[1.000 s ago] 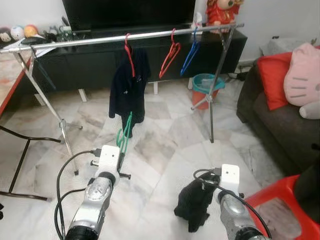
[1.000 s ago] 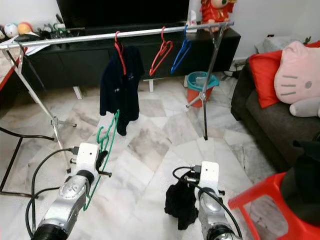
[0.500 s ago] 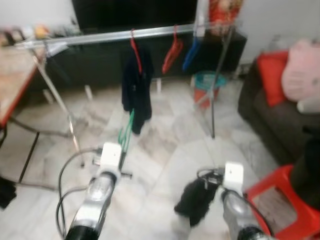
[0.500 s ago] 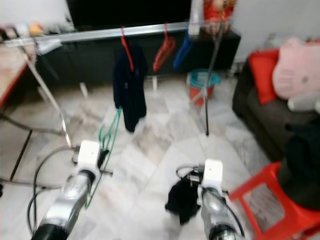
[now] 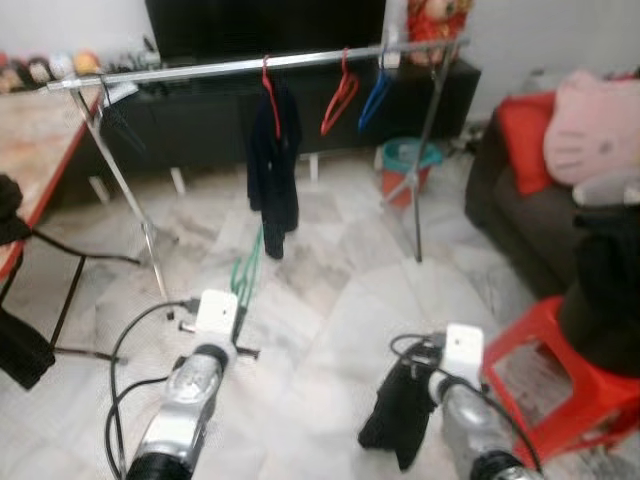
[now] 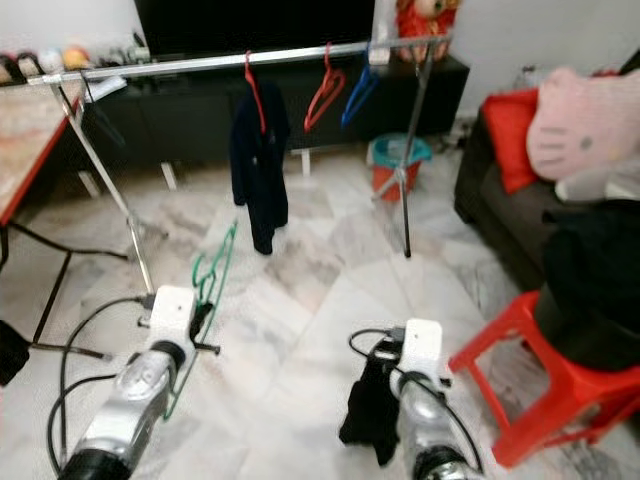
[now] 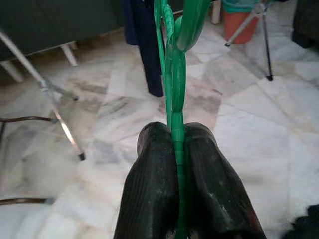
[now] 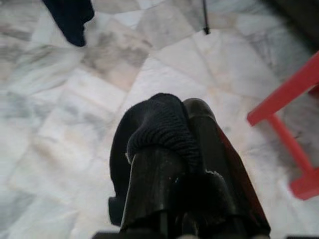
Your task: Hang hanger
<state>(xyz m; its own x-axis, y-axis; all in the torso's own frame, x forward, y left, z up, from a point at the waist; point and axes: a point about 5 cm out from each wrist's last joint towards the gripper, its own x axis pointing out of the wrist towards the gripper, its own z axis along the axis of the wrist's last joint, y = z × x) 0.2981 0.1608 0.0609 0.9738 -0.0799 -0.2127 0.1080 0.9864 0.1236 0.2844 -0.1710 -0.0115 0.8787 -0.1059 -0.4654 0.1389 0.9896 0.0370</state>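
The left hand (image 7: 174,149) was clamped on the green hanger (image 7: 172,74), held low over the floor, well short of the rail (image 5: 200,68). The right hand (image 8: 174,144) pinched a dark garment (image 8: 149,129). To hang it well, approach the rail's bare stretch left of the shirt (image 5: 273,160), hook up.

Both eye views look forward and down from the head across the marble floor (image 5: 330,300) toward the clothes rail (image 5: 250,65), sharing nearly the whole room. Each wrist view looks along its own fingers, close above that floor, and catches the rail's leg (image 8: 204,17)
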